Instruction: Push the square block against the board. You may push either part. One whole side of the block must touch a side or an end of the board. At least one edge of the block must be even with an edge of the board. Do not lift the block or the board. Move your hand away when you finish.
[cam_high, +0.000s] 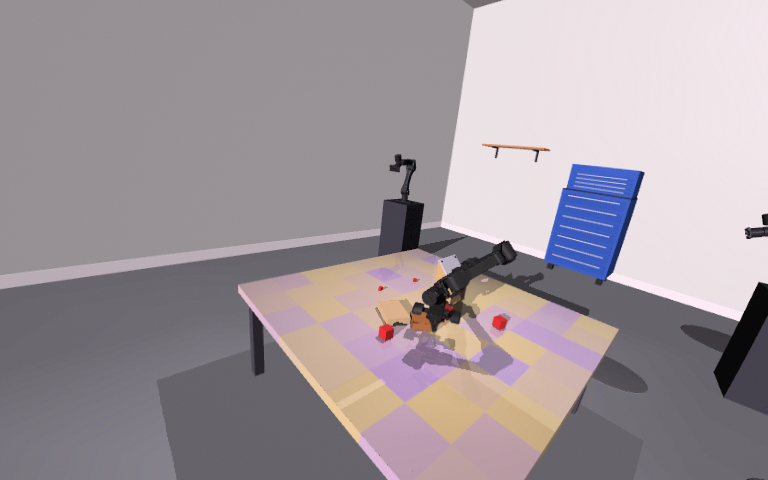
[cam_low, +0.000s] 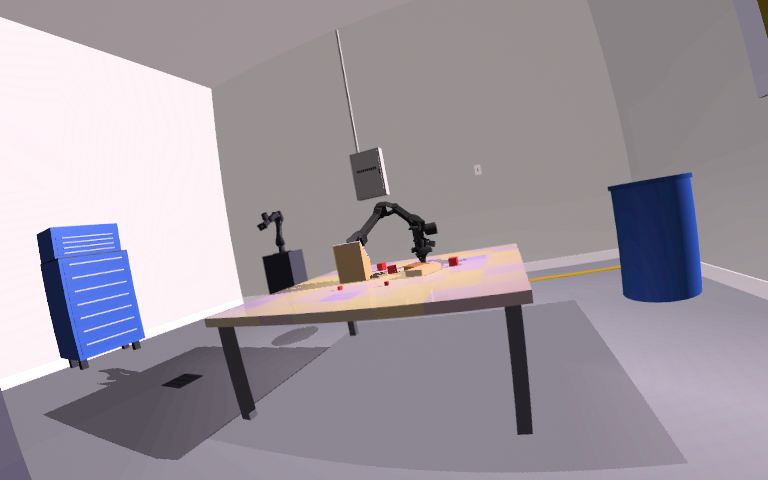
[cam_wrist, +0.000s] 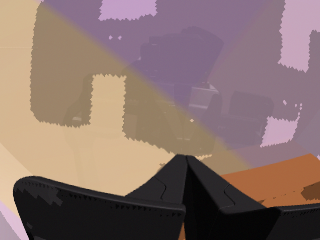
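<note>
My claw (cam_wrist: 186, 160) is pinched fully together with nothing in it; in the wrist view the two fingertips meet at lower centre. An orange surface, which I take for the block (cam_wrist: 280, 183), shows at lower right, mostly cut off by the fingers. In the top view the arm (cam_high: 464, 274) hides part of the block (cam_high: 419, 322) near the middle of the table (cam_high: 317, 367). The pale board (cam_low: 421, 268) lies flat under the claw (cam_low: 419, 255) in the exterior view. Whether block and board touch, I cannot tell.
</note>
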